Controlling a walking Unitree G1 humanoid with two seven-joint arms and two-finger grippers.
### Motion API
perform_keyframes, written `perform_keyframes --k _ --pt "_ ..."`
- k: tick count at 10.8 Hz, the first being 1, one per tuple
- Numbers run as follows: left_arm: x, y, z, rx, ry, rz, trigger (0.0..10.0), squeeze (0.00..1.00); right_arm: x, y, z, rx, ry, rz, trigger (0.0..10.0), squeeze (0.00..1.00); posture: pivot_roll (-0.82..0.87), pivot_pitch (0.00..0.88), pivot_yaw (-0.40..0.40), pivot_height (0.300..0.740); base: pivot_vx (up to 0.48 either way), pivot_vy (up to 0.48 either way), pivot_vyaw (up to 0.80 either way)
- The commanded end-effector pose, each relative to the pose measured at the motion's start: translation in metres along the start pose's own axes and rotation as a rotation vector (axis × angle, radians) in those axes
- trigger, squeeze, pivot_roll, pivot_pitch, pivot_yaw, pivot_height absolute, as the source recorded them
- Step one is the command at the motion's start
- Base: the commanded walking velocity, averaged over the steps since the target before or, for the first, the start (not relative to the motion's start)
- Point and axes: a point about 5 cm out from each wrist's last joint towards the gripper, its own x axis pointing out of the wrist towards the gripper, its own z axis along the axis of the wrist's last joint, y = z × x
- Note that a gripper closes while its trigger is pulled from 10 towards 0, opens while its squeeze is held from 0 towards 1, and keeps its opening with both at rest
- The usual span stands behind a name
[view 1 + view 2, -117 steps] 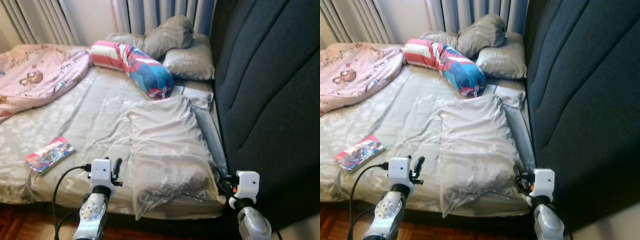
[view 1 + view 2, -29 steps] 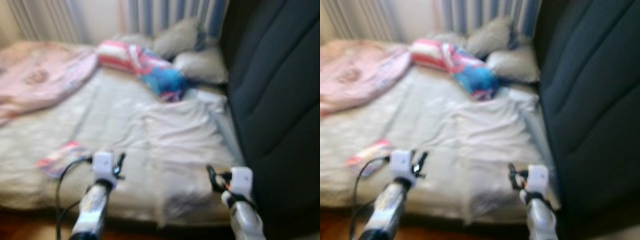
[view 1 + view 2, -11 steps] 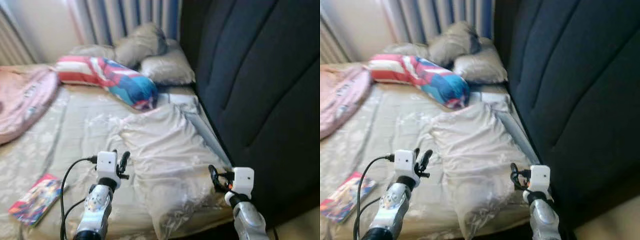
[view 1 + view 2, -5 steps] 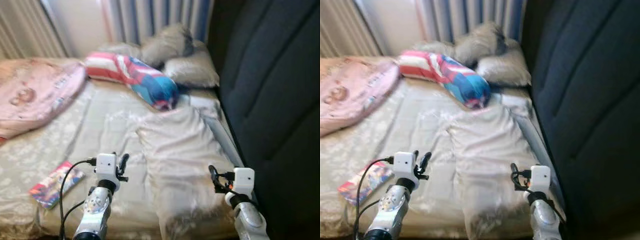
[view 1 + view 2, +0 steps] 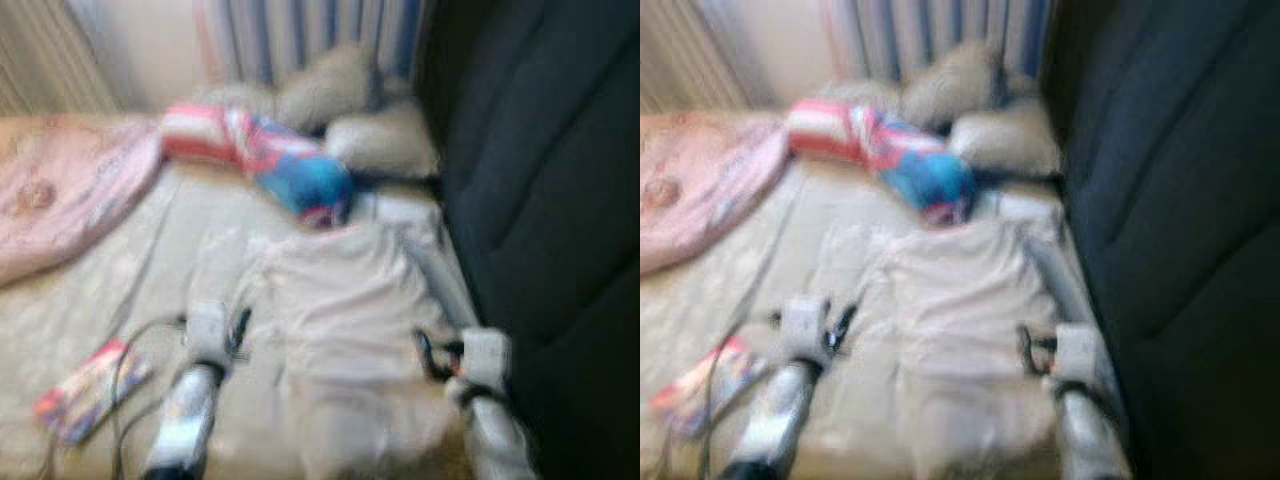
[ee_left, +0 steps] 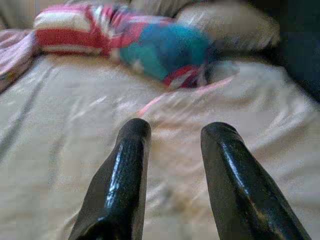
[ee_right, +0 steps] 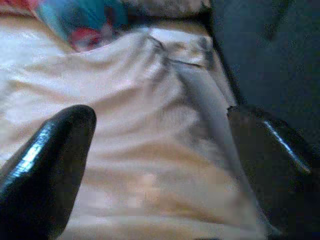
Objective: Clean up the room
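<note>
Two tools, both held well above the near edge of the bed [image 5: 90,290], head views blurred. Left tool [image 6: 172,165]: fingers parted by a modest gap, nothing between them, above bare sheet. Right tool [image 7: 160,165]: fingers spread wide, nothing held, over the near end of the grey pillow [image 5: 350,330].

Near item, our left: one book [image 5: 85,390], bright cover, flat on the sheet near the bed's edge.

Middle item: grey pillow, lying lengthwise beside the dark headboard [image 5: 540,180].

Far items: striped bolster [image 5: 270,155], two grey pillows [image 5: 350,115] against the curtain, pink blanket [image 5: 60,190] heaped at far left.

Step in hand, as we judge it: closing on the grey pillow. We advise halting until the view steadies, then pinching a thick fold at its near corners with both tools, not the sheet beneath.
</note>
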Motion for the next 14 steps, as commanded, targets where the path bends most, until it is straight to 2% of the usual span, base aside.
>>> perform_keyframes --k 1,8,11,14 --pt "-0.0111 0.0121 -0.0113 0.008 0.044 0.031 10.0 0.00 0.0023 0.0105 0.0002 0.014 -0.002 0.025 10.0 0.00 0.05 0.027 -0.009 0.740 0.000 0.000 0.00" --pt "-0.0112 0.0100 -0.0116 0.018 0.046 0.005 10.0 0.00 0.0033 0.0110 0.0014 0.024 -0.009 0.017 10.0 0.00 0.05 0.020 -0.011 0.740 0.000 0.000 0.00" --pt "-0.0105 0.0121 -0.0111 0.023 0.046 0.010 10.0 0.00 0.0042 0.0084 0.0012 0.018 0.007 0.006 10.0 0.00 0.05 0.037 -0.017 0.740 0.000 0.000 -0.75" --pt "-0.0096 0.0127 -0.0110 0.018 0.046 0.021 10.0 0.00 0.0043 0.0059 0.0040 0.020 -0.016 -0.011 10.0 0.00 0.05 0.040 -0.022 0.740 0.000 -0.106 0.00"
